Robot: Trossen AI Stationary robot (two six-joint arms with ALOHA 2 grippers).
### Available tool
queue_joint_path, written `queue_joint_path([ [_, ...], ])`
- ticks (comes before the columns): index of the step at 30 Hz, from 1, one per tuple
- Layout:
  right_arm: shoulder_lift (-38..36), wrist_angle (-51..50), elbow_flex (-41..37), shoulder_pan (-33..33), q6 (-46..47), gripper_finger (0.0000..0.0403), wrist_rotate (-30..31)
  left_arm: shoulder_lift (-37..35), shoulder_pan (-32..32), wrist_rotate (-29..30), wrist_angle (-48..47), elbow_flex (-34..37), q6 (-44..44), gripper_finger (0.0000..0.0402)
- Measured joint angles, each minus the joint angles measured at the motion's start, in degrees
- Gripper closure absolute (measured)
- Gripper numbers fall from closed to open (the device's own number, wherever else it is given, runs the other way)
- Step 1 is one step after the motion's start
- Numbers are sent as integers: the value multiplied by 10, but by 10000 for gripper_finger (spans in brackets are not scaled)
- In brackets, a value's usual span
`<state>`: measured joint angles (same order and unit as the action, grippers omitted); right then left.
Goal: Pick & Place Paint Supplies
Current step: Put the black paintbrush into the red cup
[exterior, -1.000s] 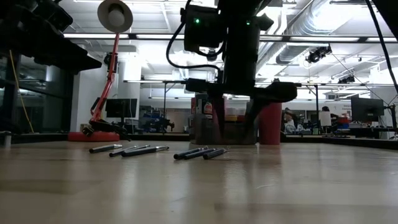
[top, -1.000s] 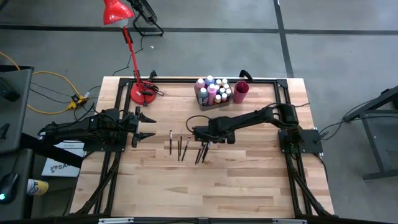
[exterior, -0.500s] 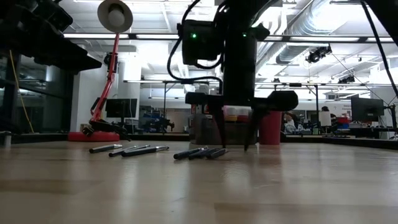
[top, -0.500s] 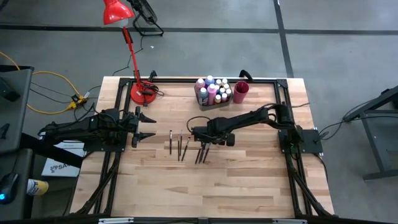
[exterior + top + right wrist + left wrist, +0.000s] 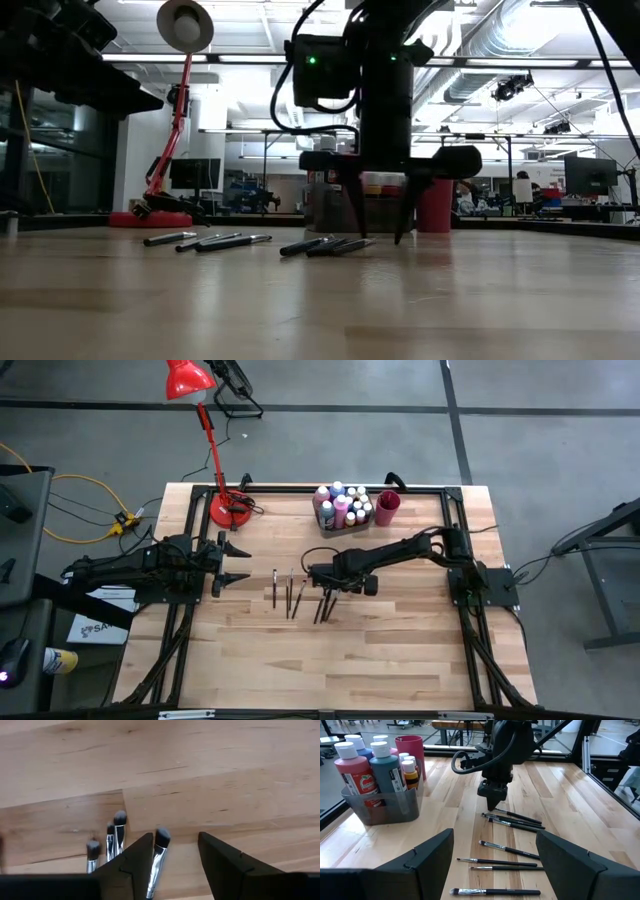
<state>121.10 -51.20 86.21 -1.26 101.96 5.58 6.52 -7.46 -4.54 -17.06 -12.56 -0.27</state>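
The bottles (image 5: 343, 506) already stood in the bin (image 5: 384, 809), but the brushes (image 5: 300, 597) lay loose on the table near it, the right gripper (image 5: 378, 237) spread over one, none gripped.

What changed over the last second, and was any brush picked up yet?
The right tool came down over the cluster of brushes and now hangs open just above the table, one brush lying between its fingers, not gripped. No brush has been lifted. The left tool stayed open and parked at its side; the other brushes and the bin of paint bottles did not move.
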Motion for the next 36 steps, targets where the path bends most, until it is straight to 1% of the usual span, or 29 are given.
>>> queue_joint_path([
  [3,0,2,0,0,2,270,-2,0,0,0,0,0,0,124],
  [11,1,1,-1,-4,2,345,-1,0,0,1,0,0,0,124],
  [18,1,8,-1,-10,4,395,10,0,0,1,0,0,0,124],
  [26,-4,-3,-1,-14,-17,399,37,0,0,1,0,0,0,124],
  [31,-40,-48,-1,-14,-48,399,62,0,0,1,0,0,0,124],
  [34,-71,-76,-1,-13,-60,399,95,0,0,0,-2,0,0,124],
  [36,-97,-97,-1,-13,-62,399,128,0,0,0,-4,0,0,124],
])
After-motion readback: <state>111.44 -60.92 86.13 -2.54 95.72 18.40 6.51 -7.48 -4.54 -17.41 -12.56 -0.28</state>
